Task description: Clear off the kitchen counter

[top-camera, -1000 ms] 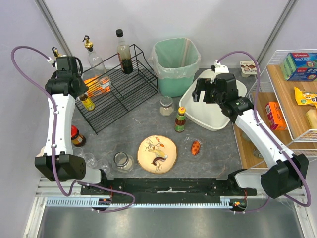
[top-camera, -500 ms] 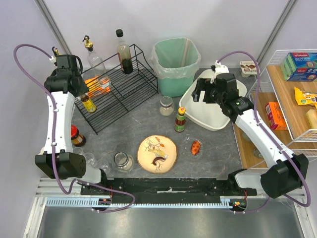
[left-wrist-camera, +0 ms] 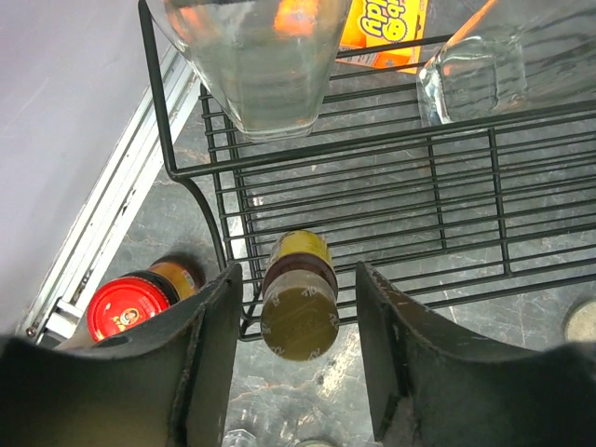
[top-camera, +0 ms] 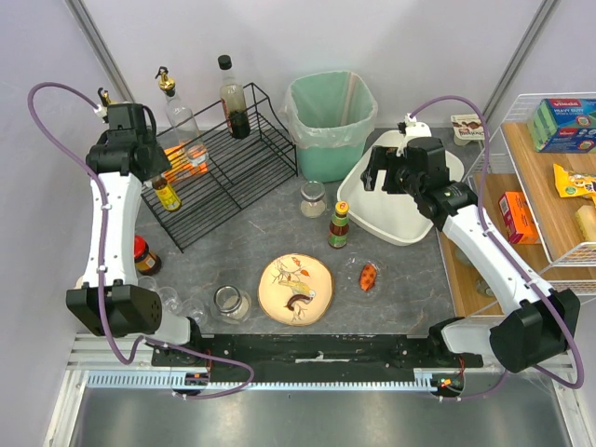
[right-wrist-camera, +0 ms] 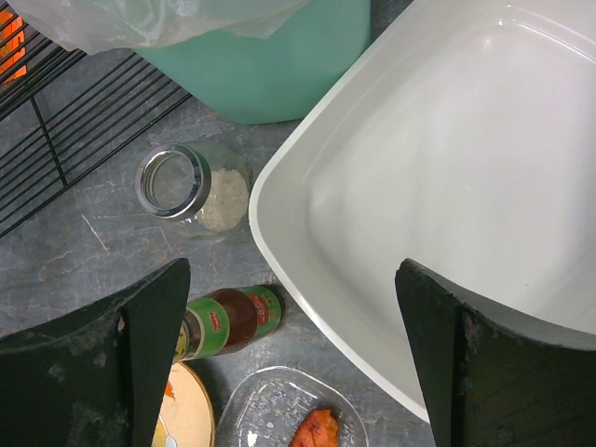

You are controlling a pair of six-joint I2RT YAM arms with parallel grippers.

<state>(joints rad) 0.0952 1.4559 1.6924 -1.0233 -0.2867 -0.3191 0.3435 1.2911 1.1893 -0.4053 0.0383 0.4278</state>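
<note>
Spreading across the middle of the overhead view, between the arm bases and the back wall, the kitchen counter [top-camera: 251, 237] is carrying a good deal of clutter: a painted plate [top-camera: 296, 289], a green-labelled sauce bottle [top-camera: 338, 226], an open glass jar [top-camera: 314, 198], a clear dish [top-camera: 369, 277] holding an orange scrap, a lidded glass jar [top-camera: 229, 303] and a red-lidded jar [top-camera: 143, 256], so the clearing is looking far from finished

At the back left the black wire rack [top-camera: 233, 163] is serving as the home for bottles, and a small yellow-labelled bottle [left-wrist-camera: 299, 317] is standing upright at its front corner. The left gripper [left-wrist-camera: 298, 279] is hanging right over that bottle with its fingers [left-wrist-camera: 209, 354] apart, a gap showing on each side of the cap, so nothing is being gripped; the bottle is probably sitting there because the rack is its storage spot

Further right, the white basin [top-camera: 400, 200] is lying beside the green-lined bin [top-camera: 329, 121], likely waiting for dishes and scraps. The right gripper [right-wrist-camera: 291, 279] is hovering above the basin's near rim and the sauce bottle with its fingers spread as wide as they go, holding nothing, seemingly choosing a next item
</note>
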